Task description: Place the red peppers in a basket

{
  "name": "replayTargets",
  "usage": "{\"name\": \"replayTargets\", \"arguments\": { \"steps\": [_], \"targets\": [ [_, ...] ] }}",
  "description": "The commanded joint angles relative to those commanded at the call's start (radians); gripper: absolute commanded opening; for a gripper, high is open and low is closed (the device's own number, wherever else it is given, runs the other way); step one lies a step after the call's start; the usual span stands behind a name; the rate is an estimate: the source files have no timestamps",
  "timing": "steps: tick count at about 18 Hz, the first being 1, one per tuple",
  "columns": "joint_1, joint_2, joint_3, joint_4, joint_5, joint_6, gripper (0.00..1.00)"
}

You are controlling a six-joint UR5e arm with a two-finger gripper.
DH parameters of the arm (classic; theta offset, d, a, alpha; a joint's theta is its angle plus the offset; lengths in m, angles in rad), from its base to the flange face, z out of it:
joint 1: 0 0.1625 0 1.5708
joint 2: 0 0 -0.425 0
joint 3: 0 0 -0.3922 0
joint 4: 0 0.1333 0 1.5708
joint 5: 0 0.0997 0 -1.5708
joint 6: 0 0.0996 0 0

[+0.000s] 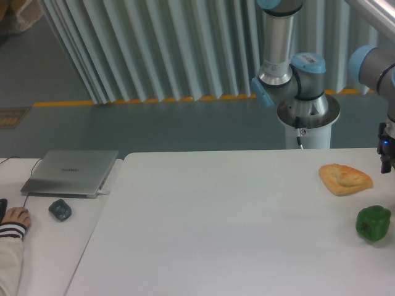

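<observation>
Where the table (pixel 216 234) ends (right edge), a green pepper (pixel 373 222) sits bare.

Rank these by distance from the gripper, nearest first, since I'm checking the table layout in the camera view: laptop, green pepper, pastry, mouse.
From the gripper at the right edge:
1. Pastry, just left of it.
2. Green pepper, below it.
3. Laptop, far left.
4. Mouse, far left, in front of the laptop.
</observation>
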Motion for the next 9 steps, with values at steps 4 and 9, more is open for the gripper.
{"name": "replayTargets", "arguments": {
  "steps": [4,9],
  "targets": [
    [-0.006,0.0,-0.014,0.015,0.006,-0.003,1.0],
    [-0.018,0.003,-0.064,0.078,0.008,-0.11,1.0]
  ]
}}
